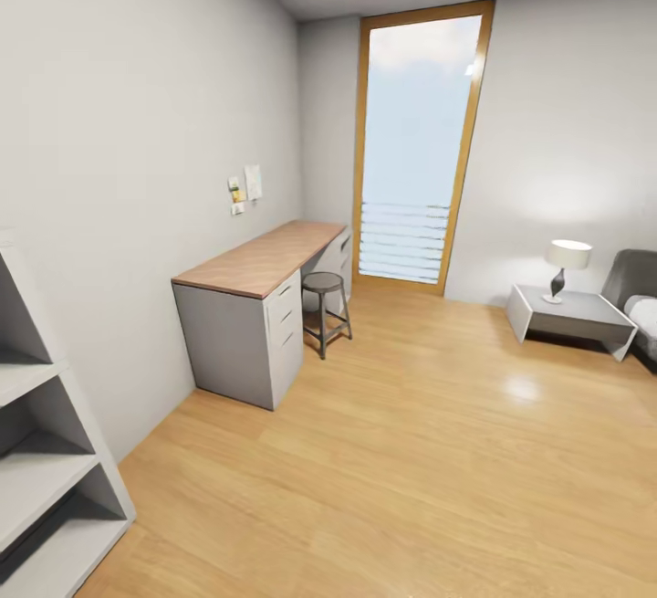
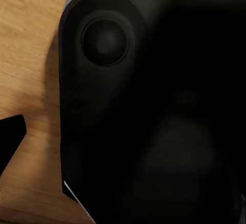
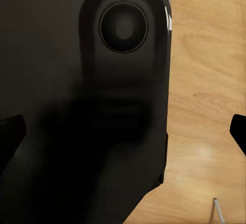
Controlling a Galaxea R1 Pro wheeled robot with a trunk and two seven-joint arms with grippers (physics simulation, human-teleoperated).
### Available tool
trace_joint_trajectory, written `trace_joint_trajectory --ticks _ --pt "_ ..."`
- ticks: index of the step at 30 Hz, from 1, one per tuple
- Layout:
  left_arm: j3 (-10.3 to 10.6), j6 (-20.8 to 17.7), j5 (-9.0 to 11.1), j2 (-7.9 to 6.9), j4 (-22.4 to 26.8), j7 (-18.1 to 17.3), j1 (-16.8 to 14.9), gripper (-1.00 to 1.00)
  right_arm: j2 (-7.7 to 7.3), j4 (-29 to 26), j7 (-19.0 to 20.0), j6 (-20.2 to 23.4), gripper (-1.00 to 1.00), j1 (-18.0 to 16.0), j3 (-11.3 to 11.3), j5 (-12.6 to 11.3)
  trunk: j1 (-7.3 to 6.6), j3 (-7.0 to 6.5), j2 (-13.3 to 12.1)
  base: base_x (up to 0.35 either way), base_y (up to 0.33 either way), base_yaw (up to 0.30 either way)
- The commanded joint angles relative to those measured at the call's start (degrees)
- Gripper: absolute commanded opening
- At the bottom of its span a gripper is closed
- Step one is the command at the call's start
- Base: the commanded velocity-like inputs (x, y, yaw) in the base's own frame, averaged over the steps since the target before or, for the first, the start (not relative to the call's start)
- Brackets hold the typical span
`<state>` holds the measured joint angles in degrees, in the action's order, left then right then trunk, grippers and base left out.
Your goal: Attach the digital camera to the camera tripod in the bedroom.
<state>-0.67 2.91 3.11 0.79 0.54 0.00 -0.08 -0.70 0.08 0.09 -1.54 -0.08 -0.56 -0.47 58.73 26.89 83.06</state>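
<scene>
The digital camera and the camera tripod are out of view. The head view looks into the bedroom, with its light wood floor (image 1: 411, 452) and pale grey walls. In the left wrist view one dark fingertip (image 2: 10, 137) stands at the picture's edge over the wood floor, beside the robot's black base (image 2: 154, 106). In the right wrist view my right gripper (image 3: 123, 131) is open, its two fingertips (image 3: 10, 134) far apart over the same black base (image 3: 77, 106) and floor. Nothing sits between the fingers of either gripper.
A wood-topped grey desk (image 1: 265, 260) with drawers stands along the left wall, a round stool (image 1: 325, 306) beside it. A tall window (image 1: 415, 151) is at the back. A low grey side table (image 1: 570, 319) with a lamp (image 1: 566, 265) and a bed edge (image 1: 639, 306) are right. White shelves (image 1: 46, 452) are near left.
</scene>
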Motion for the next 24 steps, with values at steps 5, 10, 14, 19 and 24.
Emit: trace_joint_trajectory --ticks 5,10,14,19,24 --pt "0.0 0.2 0.8 0.00 0.0 -0.1 0.0 1.00 0.00 0.0 0.0 -0.7 1.00 0.0 0.1 0.1 0.00 0.04 0.0 0.000 0.000 -0.243" --pt "0.0 0.2 0.9 0.00 0.0 -0.1 0.0 1.00 0.00 0.0 0.0 -0.8 1.00 0.0 0.1 0.2 0.00 0.04 0.0 0.000 0.000 -0.245" --pt "0.0 0.1 0.9 0.00 0.0 -0.1 0.0 1.00 0.00 0.0 0.0 -0.8 1.00 0.0 0.1 0.2 0.00 0.04 0.0 0.000 0.000 -0.246" --pt "0.0 0.2 0.9 0.09 0.0 -0.1 0.0 1.00 0.00 0.0 0.0 -0.9 1.00 0.0 0.2 0.2 0.00 0.04 0.0 0.000 0.000 -0.246" --pt "0.0 0.2 0.9 0.09 0.0 -0.1 0.0 1.00 0.00 0.0 0.0 -0.9 1.00 0.0 0.2 0.2 0.00 0.04 0.0 0.000 0.000 -0.246"
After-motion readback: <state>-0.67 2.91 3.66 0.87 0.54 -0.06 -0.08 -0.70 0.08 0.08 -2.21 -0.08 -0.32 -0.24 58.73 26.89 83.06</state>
